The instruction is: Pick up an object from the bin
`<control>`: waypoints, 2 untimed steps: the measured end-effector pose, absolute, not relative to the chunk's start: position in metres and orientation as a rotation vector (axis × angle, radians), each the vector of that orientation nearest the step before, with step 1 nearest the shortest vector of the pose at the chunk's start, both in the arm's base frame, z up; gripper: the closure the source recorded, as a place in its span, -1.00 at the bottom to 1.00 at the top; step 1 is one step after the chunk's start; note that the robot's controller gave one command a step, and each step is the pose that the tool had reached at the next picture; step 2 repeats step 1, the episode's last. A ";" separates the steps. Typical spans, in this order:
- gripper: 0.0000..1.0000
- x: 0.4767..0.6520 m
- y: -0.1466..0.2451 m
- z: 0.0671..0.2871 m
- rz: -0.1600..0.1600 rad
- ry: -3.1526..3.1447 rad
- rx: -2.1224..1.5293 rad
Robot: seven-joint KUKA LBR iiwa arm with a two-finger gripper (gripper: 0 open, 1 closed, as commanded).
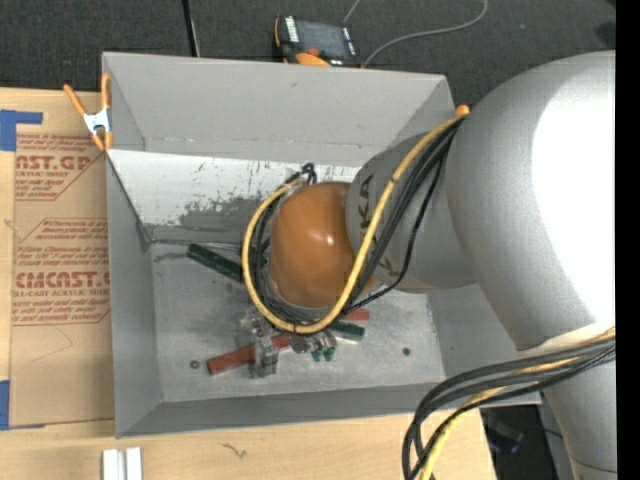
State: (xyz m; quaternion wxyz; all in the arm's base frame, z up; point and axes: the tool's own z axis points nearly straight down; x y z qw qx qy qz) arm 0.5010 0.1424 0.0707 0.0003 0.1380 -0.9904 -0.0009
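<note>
Grey bin (128, 298) floor: gripper (264, 356) at reddish strip (228, 364), dk green stick (215, 259) nr.

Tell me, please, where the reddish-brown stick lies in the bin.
The reddish-brown stick lies on the bin floor, lower left in the camera view, its right end beside the end effector.

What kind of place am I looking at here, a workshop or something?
Likely a robotics lab or test cell: a big grey arm with bundled cables reaches into a metal bin holding a red stick and other small bits.
</note>
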 end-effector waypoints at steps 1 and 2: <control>1.00 0.499 0.138 0.208 -0.002 -3.113 0.489; 1.00 0.499 0.138 0.208 -0.002 -3.113 0.489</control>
